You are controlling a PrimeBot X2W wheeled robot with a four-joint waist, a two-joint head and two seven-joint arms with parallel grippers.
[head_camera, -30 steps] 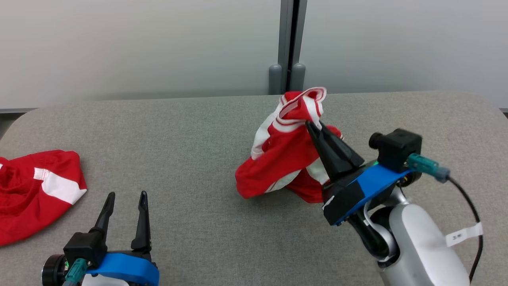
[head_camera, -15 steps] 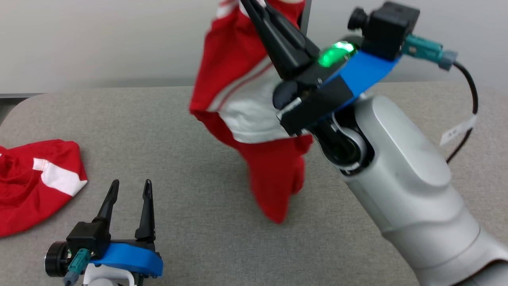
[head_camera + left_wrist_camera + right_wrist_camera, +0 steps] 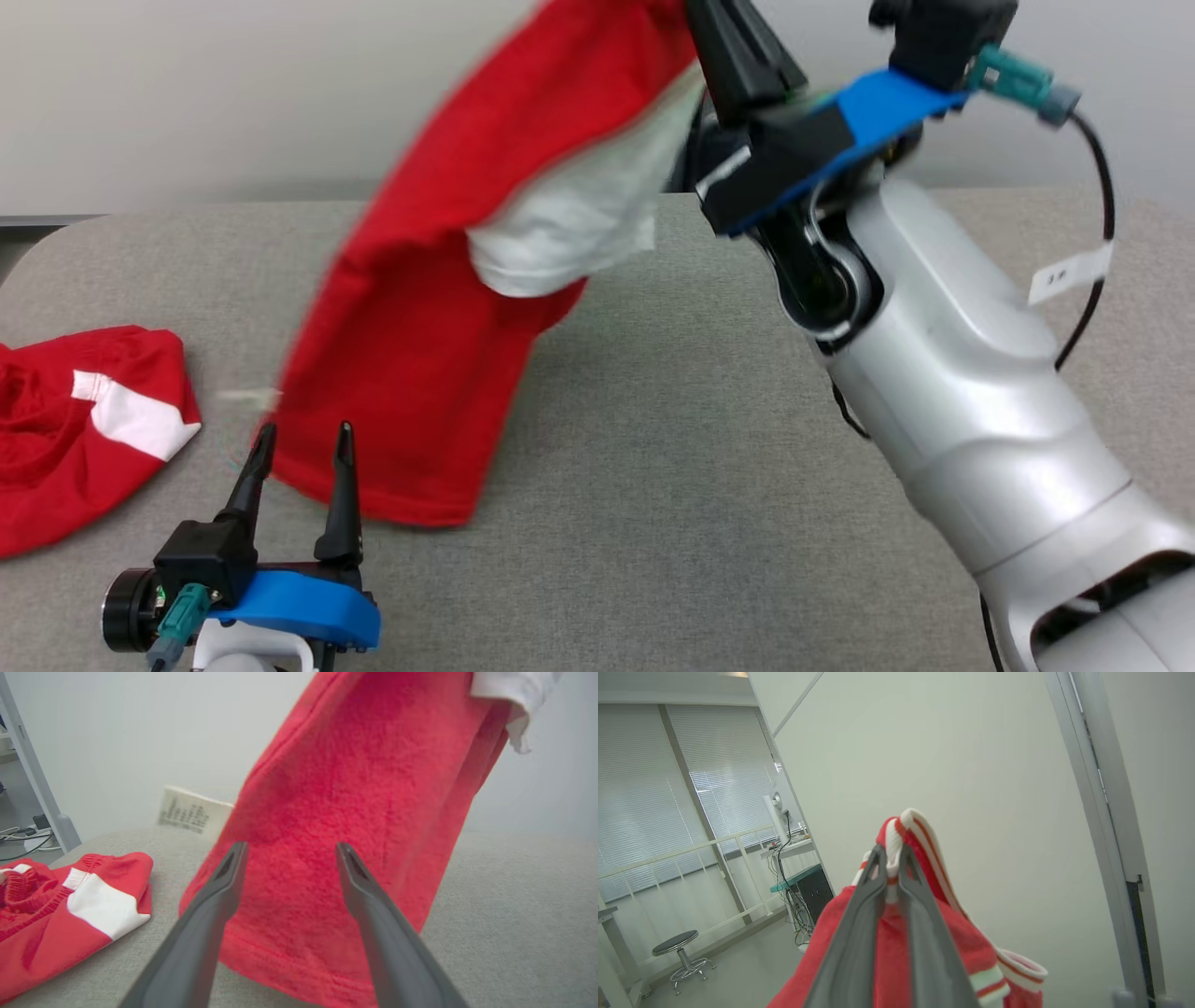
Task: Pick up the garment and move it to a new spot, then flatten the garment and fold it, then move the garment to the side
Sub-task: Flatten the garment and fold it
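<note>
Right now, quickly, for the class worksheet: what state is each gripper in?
Left gripper: open, holding nothing.
Right gripper: shut on the red shirt at its striped collar.

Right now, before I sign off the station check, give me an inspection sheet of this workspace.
Surface: grey padded table, flat.
Job's things: red and white garment hanging from the right gripper, hem low before the left gripper.
Clutter: second red garment crumpled at the table's left edge.
Grippers: right gripper shut on the garment's striped trim; left gripper open, empty.
Cables: black cable looping from the right wrist.
Surroundings: pale wall behind; stool and blinds across the room.
</note>
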